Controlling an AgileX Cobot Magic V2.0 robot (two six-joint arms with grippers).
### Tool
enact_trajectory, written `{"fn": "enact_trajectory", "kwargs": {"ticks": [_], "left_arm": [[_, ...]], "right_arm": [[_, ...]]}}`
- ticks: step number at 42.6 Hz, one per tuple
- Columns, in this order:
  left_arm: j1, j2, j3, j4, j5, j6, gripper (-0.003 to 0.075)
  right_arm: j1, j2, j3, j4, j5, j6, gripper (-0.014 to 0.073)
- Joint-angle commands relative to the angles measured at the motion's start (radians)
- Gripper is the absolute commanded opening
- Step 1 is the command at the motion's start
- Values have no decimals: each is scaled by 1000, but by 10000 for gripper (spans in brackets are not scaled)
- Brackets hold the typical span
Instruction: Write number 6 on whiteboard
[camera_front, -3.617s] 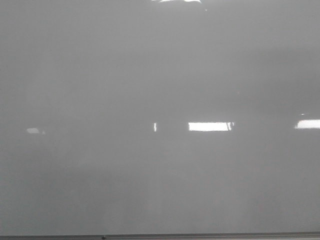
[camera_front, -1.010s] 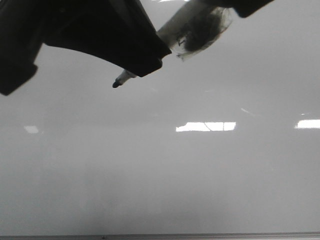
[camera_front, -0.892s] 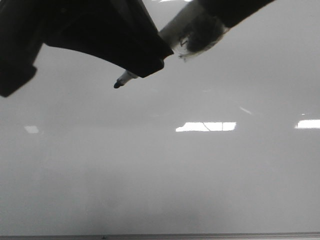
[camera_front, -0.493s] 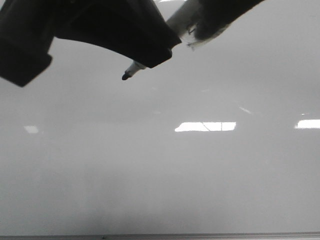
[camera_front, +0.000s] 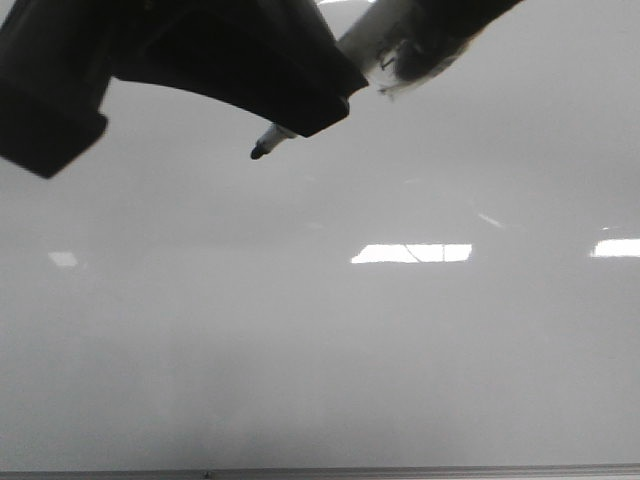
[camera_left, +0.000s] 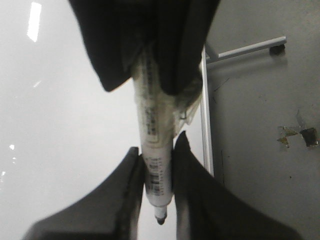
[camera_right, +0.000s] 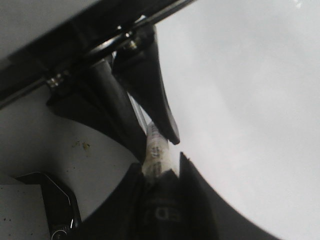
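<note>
Both tools clamp marker (camera_front: 268, 142), L tool (camera_left: 159, 172) at tip, R tool (camera_right: 160, 172) at rear, over whiteboard (camera_front: 320, 350)

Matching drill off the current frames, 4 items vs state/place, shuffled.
Things:
1. marker tip
2. left gripper
3. whiteboard
4. edge strip

States or places:
a. bare, no stroke showing
b. runs along the bottom of the front view
c. shut on the marker
d. dark, pokes out past the fingers

Pairs: 1-d, 2-c, 3-a, 4-b
</note>
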Motion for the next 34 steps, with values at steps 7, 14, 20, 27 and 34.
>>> {"fn": "enact_trajectory", "kwargs": {"ticks": [7,14,20,27,34], "left_arm": [[-6,-28,-35,-70,-108,-10,465],[-6,-26,-35,-92,-108,-10,463],[-6,-26,-35,-111,-104,-18,272],[-1,-34,-35,-125,-86,-48,-20],[5,-105,29,-127,-140,-146,-20]], "right_arm": [[-168,-82,-18,-58,71,-5,-69],[-310,-151,26,-58,49,-1,-69],[-357,-167,43,-52,53,-1,-69],[-357,-167,43,-52,61,-1,-69],[-357,-165,43,-35,28,-1,-69]]}}
